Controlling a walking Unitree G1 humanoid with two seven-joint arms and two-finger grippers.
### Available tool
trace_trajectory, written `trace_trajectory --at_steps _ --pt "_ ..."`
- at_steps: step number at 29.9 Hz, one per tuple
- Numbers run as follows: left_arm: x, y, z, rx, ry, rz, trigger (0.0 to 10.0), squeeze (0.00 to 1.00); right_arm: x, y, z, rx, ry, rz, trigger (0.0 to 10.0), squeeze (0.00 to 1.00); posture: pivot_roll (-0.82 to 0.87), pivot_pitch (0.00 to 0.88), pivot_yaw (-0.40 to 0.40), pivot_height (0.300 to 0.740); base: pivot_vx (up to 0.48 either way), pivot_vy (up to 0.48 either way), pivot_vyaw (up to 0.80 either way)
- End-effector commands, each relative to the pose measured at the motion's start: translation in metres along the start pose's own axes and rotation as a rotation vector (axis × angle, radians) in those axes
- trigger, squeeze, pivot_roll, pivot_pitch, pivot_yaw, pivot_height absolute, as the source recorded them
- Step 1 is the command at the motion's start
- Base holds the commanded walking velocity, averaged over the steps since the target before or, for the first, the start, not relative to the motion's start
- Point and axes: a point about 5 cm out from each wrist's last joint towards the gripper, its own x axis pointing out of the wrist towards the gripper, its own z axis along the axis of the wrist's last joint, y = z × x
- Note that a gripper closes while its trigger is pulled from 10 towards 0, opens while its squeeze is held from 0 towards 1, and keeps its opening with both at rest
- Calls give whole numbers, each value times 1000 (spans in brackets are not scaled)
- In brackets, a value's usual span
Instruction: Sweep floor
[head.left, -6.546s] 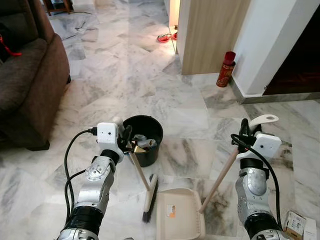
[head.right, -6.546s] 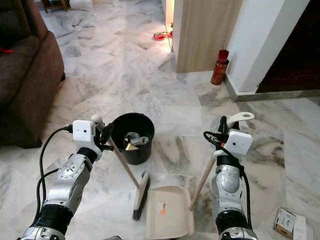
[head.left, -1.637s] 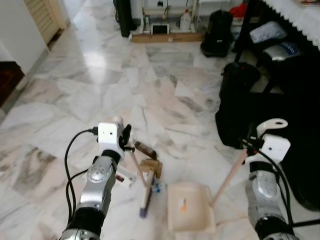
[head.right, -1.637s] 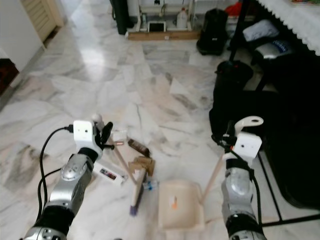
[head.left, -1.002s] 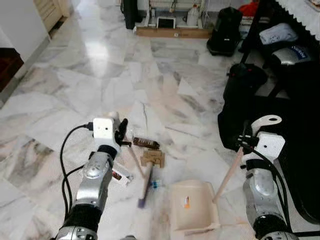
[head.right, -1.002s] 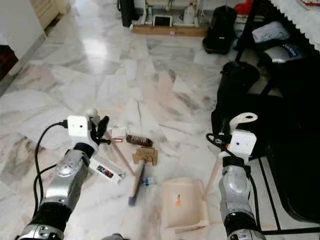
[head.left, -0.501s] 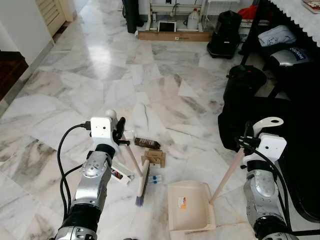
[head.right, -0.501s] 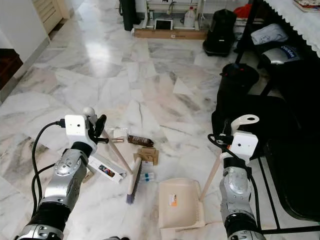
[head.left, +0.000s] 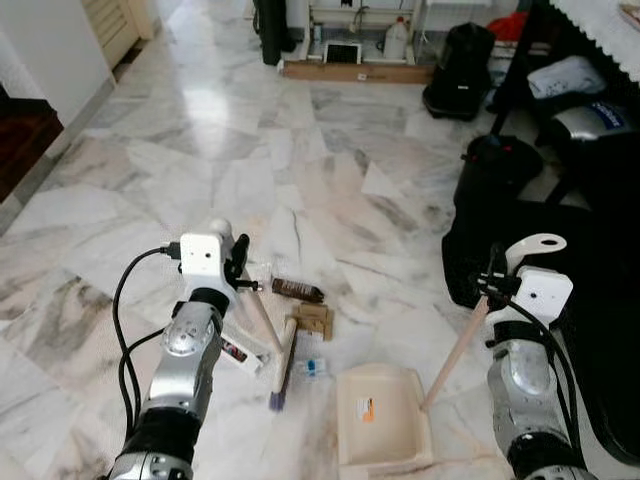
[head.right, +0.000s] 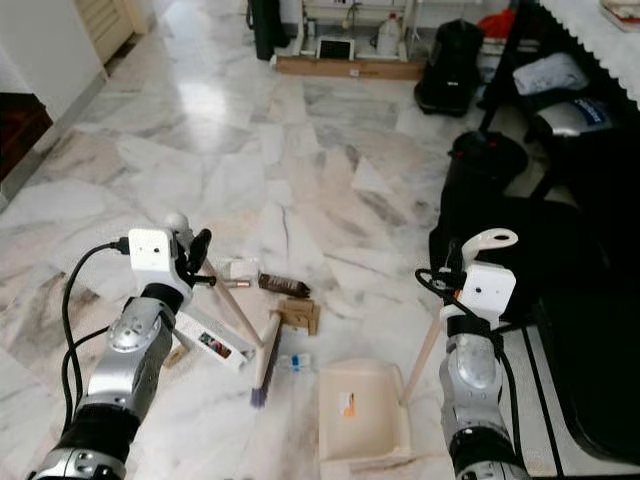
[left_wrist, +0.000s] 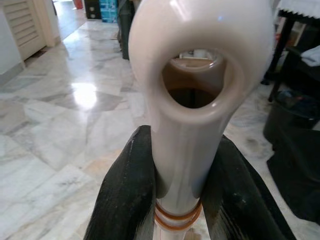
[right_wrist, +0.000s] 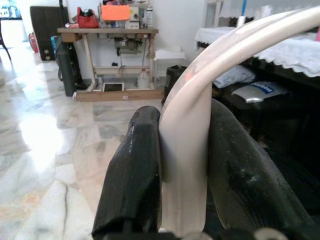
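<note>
My left gripper (head.left: 238, 268) is shut on the cream handle of a small broom (head.left: 268, 324); its bristle head (head.left: 281, 368) rests on the marble floor. My right gripper (head.left: 493, 283) is shut on the cream handle (head.left: 455, 347) of a cream dustpan (head.left: 380, 418), which sits on the floor to the right of the broom head. Litter lies by the broom: a brown wrapper (head.left: 298, 290), a cardboard scrap (head.left: 313, 319), a small bottle (head.left: 313, 367) and a white box (head.left: 236, 350). In the wrist views the fingers (left_wrist: 127, 190) clamp the broom's handle loop, and the fingers (right_wrist: 134, 170) clamp the dustpan's handle.
A black bag (head.left: 495, 165) and a dark furniture frame (head.left: 600, 260) crowd the right side. Another black bag (head.left: 456, 84) and a low shelf with bottles (head.left: 352, 55) stand at the back. A white wall corner (head.left: 50, 60) is at the left. Open marble floor lies ahead.
Since 6.5 s ago the view has turned from the bucket and sofa to this littered patch. Over the last second the broom head and the dustpan have shifted only slightly.
</note>
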Motion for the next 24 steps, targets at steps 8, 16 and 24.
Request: trace_trajectory --at_steps 8,16,24 --pt "4 -1 15 19 -75 -8 10000 0 4 1 8 4 -40 2 10000 0 113 127 -8 740 381 0 0" --pt "3 -3 13 12 -70 -23 10000 0 4 1 8 3 -40 1 10000 0 115 135 -11 740 321 0 0" --pt "1 -4 12 24 -60 -41 10000 0 1 2 6 4 -36 -2 10000 0 117 146 -10 740 0 0 0"
